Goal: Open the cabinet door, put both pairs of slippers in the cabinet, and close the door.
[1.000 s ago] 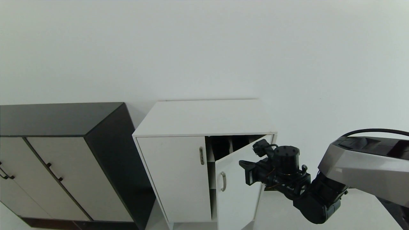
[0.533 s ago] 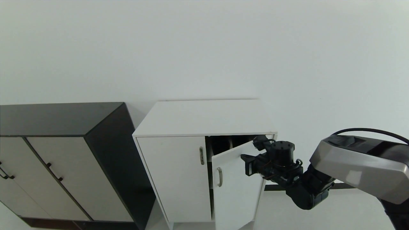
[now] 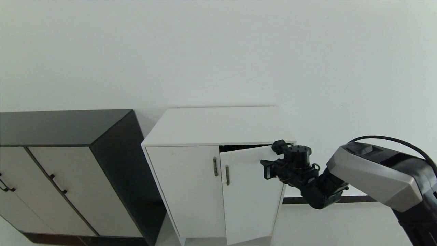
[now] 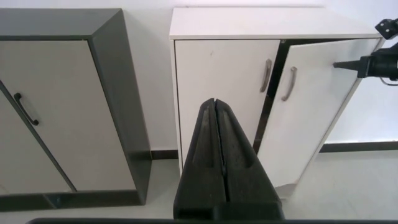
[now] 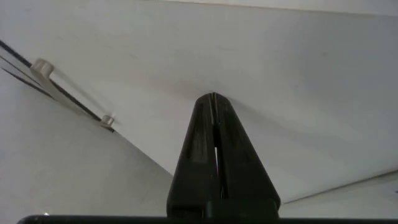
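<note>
Head view. The white cabinet (image 3: 218, 124) stands on the floor (image 4: 360, 186) against the wall (image 3: 218, 51). Just to its left stands a dark cabinet (image 3: 65, 127) with pale doors.

The left door (image 3: 184, 188) of the white cabinet is flush with the frame. The right door (image 3: 251, 198) is nearly shut but ajar, and swings slightly outward. A narrow dark gap (image 3: 239, 147) shows along its top edge. The two handles, the left handle (image 3: 215, 166) and the right handle (image 3: 227, 175), sit side by side at the seam between the doors.

My right pincer (image 3: 264, 169) is at the front face of the right door, in its upper part and near its outer edge.

Right wrist view. My right pincer (image 5: 214, 98) has its two fingers pressed together and holds nothing. The tips point straight at the white door panel (image 5: 280, 68) and seem to touch it.

Left wrist view. My left pincer (image 4: 214, 102) is likewise closed flat, finger against finger, with nothing between them. It hangs well back from the white cabinet (image 4: 273, 22) and is aimed at its left door (image 4: 217, 87). Farther off, my right pincer (image 4: 339, 64) meets the tilted right door (image 4: 311, 118) with its tip.
</note>
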You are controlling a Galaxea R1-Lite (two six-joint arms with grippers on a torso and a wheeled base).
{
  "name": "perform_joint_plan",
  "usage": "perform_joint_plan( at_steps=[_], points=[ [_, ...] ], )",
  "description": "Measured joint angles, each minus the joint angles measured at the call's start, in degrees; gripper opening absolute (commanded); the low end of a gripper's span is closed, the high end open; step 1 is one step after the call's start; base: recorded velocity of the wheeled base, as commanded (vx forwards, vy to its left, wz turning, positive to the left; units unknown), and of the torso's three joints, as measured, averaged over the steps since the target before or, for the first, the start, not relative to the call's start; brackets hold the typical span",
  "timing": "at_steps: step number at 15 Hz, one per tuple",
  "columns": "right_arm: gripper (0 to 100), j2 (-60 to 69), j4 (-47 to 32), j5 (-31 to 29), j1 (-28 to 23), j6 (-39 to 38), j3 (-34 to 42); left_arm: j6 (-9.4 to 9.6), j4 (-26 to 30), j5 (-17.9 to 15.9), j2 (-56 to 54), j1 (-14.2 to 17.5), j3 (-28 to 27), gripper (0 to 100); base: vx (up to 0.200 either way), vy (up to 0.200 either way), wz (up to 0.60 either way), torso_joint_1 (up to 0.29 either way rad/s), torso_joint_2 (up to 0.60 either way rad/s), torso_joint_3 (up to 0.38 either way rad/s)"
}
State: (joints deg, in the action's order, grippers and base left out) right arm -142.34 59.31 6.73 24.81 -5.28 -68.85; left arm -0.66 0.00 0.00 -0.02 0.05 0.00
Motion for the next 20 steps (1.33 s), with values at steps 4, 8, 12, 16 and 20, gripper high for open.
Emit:
perform_joint_plan(
  at_steps=[4,8,12,16,20],
  points=[
    [0,-1.73,-1.91,-0.06,-0.72,-0.18,-3.96,0.0,0.0,0.0,0.0,-0.02,0.0,0,0.0,0.0,0.0,0.0,0.0,0.0],
    [0,-2.69,-1.97,-0.09,-0.91,-0.2,-5.27,0.06,0.0,0.0,0.0,-0.02,0.0,0,0.0,0.0,0.0,0.0,0.0,0.0],
    [0,-2.97,-1.45,-0.09,-0.91,-0.18,-4.96,0.06,0.0,0.0,0.0,-0.02,0.0,0,0.0,0.0,0.0,0.0,0.0,0.0],
    [0,0.06,5.18,-0.3,0.38,-0.11,3.32,0.06,0.0,0.0,0.0,-0.02,0.0,0,0.0,0.0,0.0,0.0,0.0,0.0],
    [0,8.74,13.47,-0.52,1.48,-0.02,20.07,0.06,0.0,0.0,0.0,-0.02,0.0,0,0.0,0.0,0.0,0.0,0.0,0.0]
  ],
)
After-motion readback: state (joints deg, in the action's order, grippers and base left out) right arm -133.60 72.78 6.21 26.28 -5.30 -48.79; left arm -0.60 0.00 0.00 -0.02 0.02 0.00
